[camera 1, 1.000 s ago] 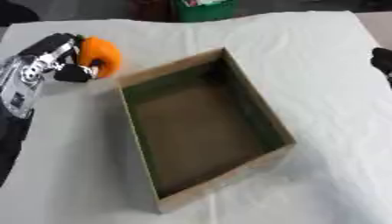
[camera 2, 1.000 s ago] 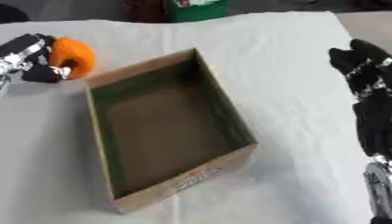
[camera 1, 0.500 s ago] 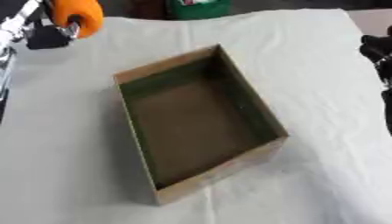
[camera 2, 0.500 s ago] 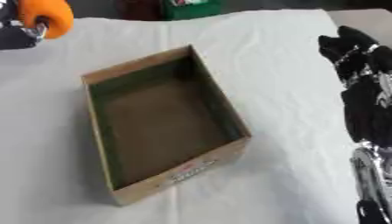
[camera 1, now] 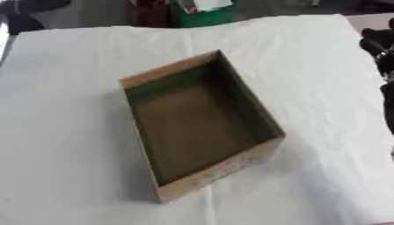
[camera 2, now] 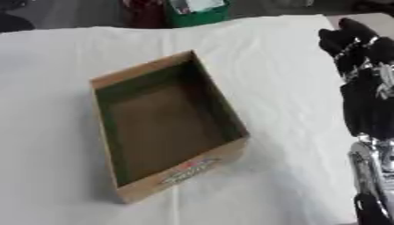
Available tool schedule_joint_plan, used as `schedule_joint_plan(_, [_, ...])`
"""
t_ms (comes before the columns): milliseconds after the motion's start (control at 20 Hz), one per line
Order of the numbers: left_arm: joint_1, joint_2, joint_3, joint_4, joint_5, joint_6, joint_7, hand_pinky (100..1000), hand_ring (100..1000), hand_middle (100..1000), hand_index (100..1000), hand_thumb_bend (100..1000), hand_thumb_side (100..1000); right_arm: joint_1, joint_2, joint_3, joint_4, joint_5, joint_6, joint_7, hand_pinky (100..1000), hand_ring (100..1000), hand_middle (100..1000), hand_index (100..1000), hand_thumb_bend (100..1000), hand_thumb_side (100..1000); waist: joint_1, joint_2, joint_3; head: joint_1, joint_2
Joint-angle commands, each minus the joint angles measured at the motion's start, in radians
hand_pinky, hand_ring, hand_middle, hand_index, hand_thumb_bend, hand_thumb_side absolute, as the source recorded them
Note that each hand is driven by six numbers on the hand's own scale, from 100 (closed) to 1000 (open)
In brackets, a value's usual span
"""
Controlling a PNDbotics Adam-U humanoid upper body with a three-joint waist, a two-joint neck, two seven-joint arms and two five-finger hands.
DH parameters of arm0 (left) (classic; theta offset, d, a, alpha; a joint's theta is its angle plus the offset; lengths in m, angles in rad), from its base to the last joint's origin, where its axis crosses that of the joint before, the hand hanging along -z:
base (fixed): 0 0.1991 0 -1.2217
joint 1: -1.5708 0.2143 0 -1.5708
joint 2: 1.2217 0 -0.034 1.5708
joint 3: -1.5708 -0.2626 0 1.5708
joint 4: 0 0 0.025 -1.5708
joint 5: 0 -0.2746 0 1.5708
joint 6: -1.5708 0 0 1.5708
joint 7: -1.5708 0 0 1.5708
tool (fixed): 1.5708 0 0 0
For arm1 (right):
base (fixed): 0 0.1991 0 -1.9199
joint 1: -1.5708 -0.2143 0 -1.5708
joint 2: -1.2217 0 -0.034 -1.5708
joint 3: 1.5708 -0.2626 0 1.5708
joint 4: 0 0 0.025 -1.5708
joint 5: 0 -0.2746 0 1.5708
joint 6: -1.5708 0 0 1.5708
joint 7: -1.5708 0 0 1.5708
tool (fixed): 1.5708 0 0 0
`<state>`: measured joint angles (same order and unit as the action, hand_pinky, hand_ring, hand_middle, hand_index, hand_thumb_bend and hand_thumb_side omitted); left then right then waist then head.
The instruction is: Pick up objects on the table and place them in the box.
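Sitting in the middle of the desk, which is covered with a white wrinkled cloth, the cardboard box is turned at an angle, so one short wall points to the far side and the other to the near side. The box is open on top and its inside looks dark green-brown; nothing shows inside it. On the outside of its near short wall there is a small red and white label.

To the right of the box, well apart from it, the right hand stands at the right edge of the right eye view, with the silver forearm below it. Its fingers point up and away and look fairly straight, and they hold nothing.

Beyond the far edge of the desk, behind the box, stands a green container with something white in it. No orange object shows on the desk around the box, and part of the left hand shows at the top left edge of the left eye view.
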<state>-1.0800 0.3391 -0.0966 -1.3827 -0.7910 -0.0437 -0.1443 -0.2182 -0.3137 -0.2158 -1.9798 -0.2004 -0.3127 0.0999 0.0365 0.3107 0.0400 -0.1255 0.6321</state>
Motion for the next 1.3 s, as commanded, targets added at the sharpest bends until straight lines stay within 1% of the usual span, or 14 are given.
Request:
schedule_joint_plan(50, [0.01,-0.053,-0.033,-0.06,-0.033,-0.004,-0.023,298,531,560,696,100,363,-0.009,-0.027,-0.01,-0.02,-0.015,0.001,-0.017,907,865,705,867,100,1000,-0.003,-0.027,0.008,0.004,0.006])
schedule_joint_plan(150, [0.05,-0.112,-0.063,-0.094,-0.075,-0.017,-0.054,296,529,559,695,100,358,-0.016,-0.03,-0.009,-0.02,-0.021,0.002,-0.026,906,864,705,867,100,1000,-0.003,-0.029,0.013,0.006,0.007])
schedule_joint_plan(250, [0.093,-0.16,-0.085,-0.123,-0.123,-0.016,-0.078,294,524,556,691,100,354,-0.021,-0.03,-0.009,-0.02,-0.025,0.002,-0.03,907,865,704,867,100,1000,-0.001,-0.029,0.017,0.006,0.01])
schedule_joint_plan(350, [0.131,-0.195,-0.104,-0.139,-0.161,-0.011,-0.101,295,523,554,690,100,351,-0.023,-0.029,-0.009,-0.02,-0.027,0.005,-0.032,908,865,704,867,100,1000,0.001,-0.028,0.021,0.009,0.011])
schedule_joint_plan(450, [0.16,-0.22,-0.121,-0.144,-0.175,-0.009,-0.125,297,523,555,690,100,347,-0.023,-0.027,-0.009,-0.02,-0.026,0.008,-0.032,909,865,704,867,100,1000,0.002,-0.027,0.025,0.01,0.012])
schedule_joint_plan(500, [0.17,-0.227,-0.13,-0.144,-0.185,-0.013,-0.136,297,524,555,690,100,348,-0.024,-0.027,-0.009,-0.02,-0.026,0.009,-0.033,910,865,704,867,100,1000,0.002,-0.027,0.027,0.009,0.012])
schedule_joint_plan(550, [0.177,-0.233,-0.137,-0.144,-0.195,-0.017,-0.144,297,525,554,690,100,280,-0.024,-0.026,-0.009,-0.02,-0.026,0.01,-0.033,910,865,703,867,100,1000,0.002,-0.027,0.028,0.009,0.012])
schedule_joint_plan(600, [0.182,-0.237,-0.144,-0.141,-0.203,-0.022,-0.155,297,527,559,692,100,351,-0.024,-0.025,-0.008,-0.02,-0.026,0.011,-0.032,911,866,703,867,100,1000,0.002,-0.026,0.029,0.008,0.012])
schedule_joint_plan(800, [0.184,-0.244,-0.174,-0.11,-0.231,-0.048,-0.219,301,538,570,697,100,356,-0.021,-0.022,-0.009,-0.02,-0.022,0.015,-0.031,912,866,703,867,100,1000,0.003,-0.027,0.028,0.001,0.015])
schedule_joint_plan(900, [0.184,-0.246,-0.191,-0.075,-0.234,-0.065,-0.265,304,552,562,687,100,362,-0.02,-0.021,-0.009,-0.02,-0.022,0.016,-0.031,912,866,703,867,100,1000,0.004,-0.028,0.028,-0.005,0.019])
schedule_joint_plan(1000, [0.183,-0.25,-0.206,-0.03,-0.232,-0.079,-0.31,331,565,571,684,100,367,-0.02,-0.021,-0.008,-0.02,-0.022,0.017,-0.03,913,867,702,867,100,1000,0.005,-0.028,0.028,-0.013,0.021])
schedule_joint_plan(1150, [0.173,-0.253,-0.222,0.021,-0.24,-0.105,-0.367,338,579,584,689,100,366,-0.02,-0.018,-0.006,-0.02,-0.021,0.02,-0.028,913,867,702,867,100,1000,0.005,-0.028,0.029,-0.026,0.025])
schedule_joint_plan(1300, [0.16,-0.253,-0.239,0.058,-0.267,-0.142,-0.429,369,622,633,733,100,343,-0.021,-0.017,-0.005,-0.02,-0.022,0.023,-0.026,914,867,702,866,100,1000,0.006,-0.028,0.029,-0.038,0.027])
